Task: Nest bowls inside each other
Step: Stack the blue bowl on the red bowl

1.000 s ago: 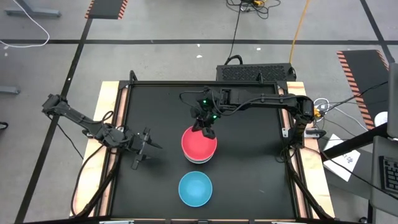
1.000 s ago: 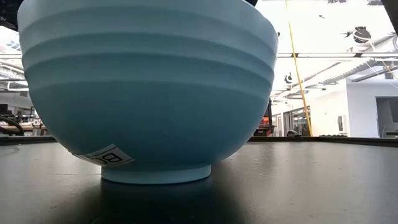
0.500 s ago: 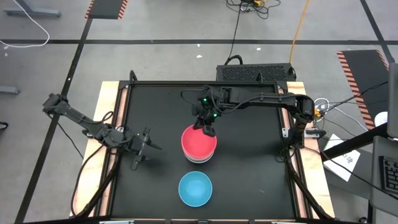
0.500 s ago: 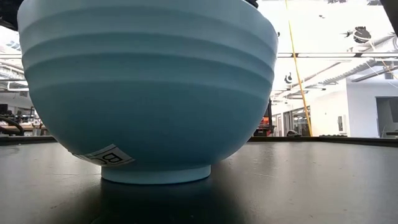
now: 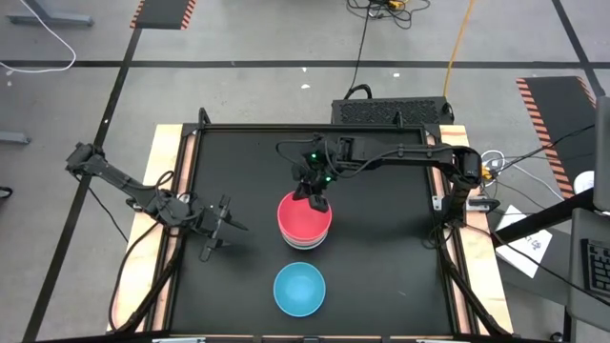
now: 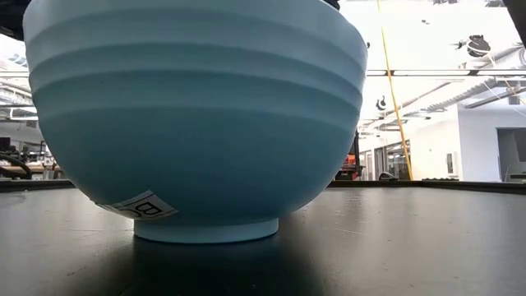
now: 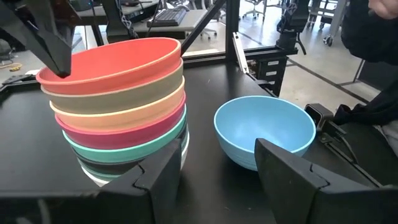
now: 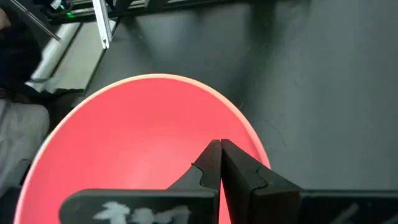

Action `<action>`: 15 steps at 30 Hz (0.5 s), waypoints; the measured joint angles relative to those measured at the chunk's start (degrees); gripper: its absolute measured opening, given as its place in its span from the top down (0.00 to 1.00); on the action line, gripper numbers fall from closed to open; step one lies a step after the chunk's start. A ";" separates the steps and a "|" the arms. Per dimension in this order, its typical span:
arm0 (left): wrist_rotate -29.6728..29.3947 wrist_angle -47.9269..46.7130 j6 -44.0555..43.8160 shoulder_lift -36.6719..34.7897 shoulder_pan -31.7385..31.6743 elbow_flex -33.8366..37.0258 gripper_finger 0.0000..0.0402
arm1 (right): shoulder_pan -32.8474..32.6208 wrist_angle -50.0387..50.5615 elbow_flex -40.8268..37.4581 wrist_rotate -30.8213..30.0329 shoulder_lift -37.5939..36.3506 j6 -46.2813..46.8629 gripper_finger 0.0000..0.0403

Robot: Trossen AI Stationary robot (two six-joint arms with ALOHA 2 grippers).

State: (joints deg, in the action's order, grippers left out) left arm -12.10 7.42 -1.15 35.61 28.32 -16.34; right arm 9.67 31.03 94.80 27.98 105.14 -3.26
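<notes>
A stack of nested bowls [image 5: 305,224] stands on its base at the middle of the black table, with the red bowl [image 7: 106,62] on top. Below it show olive-brown, peach-orange, magenta, teal, white and a dark one. The light blue bowl [image 5: 299,289] stands alone on its foot nearer the table's near edge; it fills the low view [image 6: 197,115]. My right gripper [image 5: 315,198] is shut, pointing down just inside the red bowl's far rim [image 8: 249,134]. My left gripper [image 5: 221,229] is open and empty, left of the stack, with both bowls ahead of it [image 7: 217,180]. My right gripper comes from above with shut fingers [image 8: 211,158]. The tips are at the red bowl's inner wall [image 8: 186,137], just inside its far rim. I cannot tell whether they touch it. The red bowl sits level on the stack.
A black box [image 5: 391,110] stands beyond the table's far edge. Wooden strips [image 5: 164,191] run along the table's left and right sides. A person in dark clothes [image 7: 373,37] shows beyond the table. Bare black tabletop [image 5: 381,257] lies right of the bowls.
</notes>
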 joint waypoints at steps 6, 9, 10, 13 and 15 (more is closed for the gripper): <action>0.00 -0.13 0.42 -0.02 0.00 0.00 0.48 | -1.35 0.38 0.05 -3.75 -2.78 -0.89 1.00; -0.01 -0.35 0.42 -0.01 0.00 0.00 0.48 | -1.51 0.60 0.07 -4.14 -5.29 -0.88 1.00; 0.00 -0.41 0.42 -0.02 0.00 0.00 0.48 | -1.63 0.63 0.07 -4.14 -6.42 -0.81 1.00; 0.00 -0.40 0.59 -0.02 0.00 0.00 0.48 | -2.70 1.97 0.07 -4.00 -10.89 -1.95 0.98; 0.04 -0.37 1.41 -0.02 0.00 0.00 0.48 | -3.90 3.89 0.07 -4.11 -13.88 -3.00 0.95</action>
State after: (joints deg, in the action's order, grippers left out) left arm -12.05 7.05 0.25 35.59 28.32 -16.34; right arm 5.78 34.92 94.87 23.87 91.26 -6.26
